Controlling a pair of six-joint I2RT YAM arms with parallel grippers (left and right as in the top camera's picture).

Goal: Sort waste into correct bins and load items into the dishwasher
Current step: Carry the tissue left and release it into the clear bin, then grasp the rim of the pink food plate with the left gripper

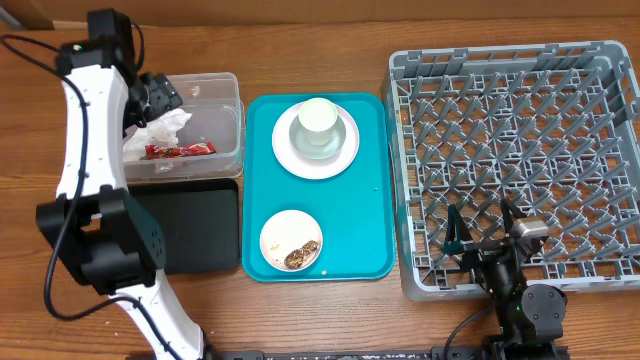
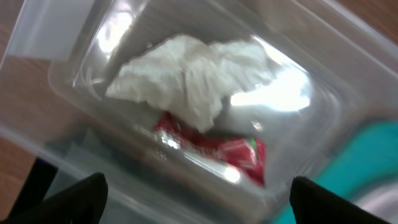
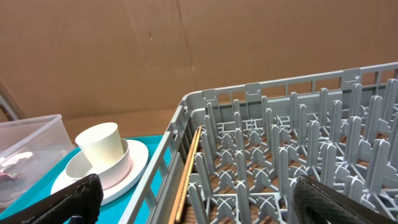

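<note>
My left gripper [image 1: 158,95] hovers open and empty over the clear plastic bin [image 1: 225,85], which holds a crumpled white napkin [image 2: 186,78] and a red wrapper [image 2: 217,148]. A teal tray [image 1: 375,190] carries a white cup [image 1: 320,117] in a bowl on a plate [image 1: 345,150], and a small plate with food scraps [image 1: 292,240]. My right gripper [image 1: 480,232] is open and empty at the near left corner of the grey dish rack [image 1: 520,160]. A wooden chopstick [image 3: 186,174] lies along the rack's left wall.
A black bin [image 1: 195,230] sits in front of the clear bin, left of the tray. A cardboard wall [image 3: 186,50] stands behind the table. The left arm's white links [image 1: 85,130] run along the table's left side.
</note>
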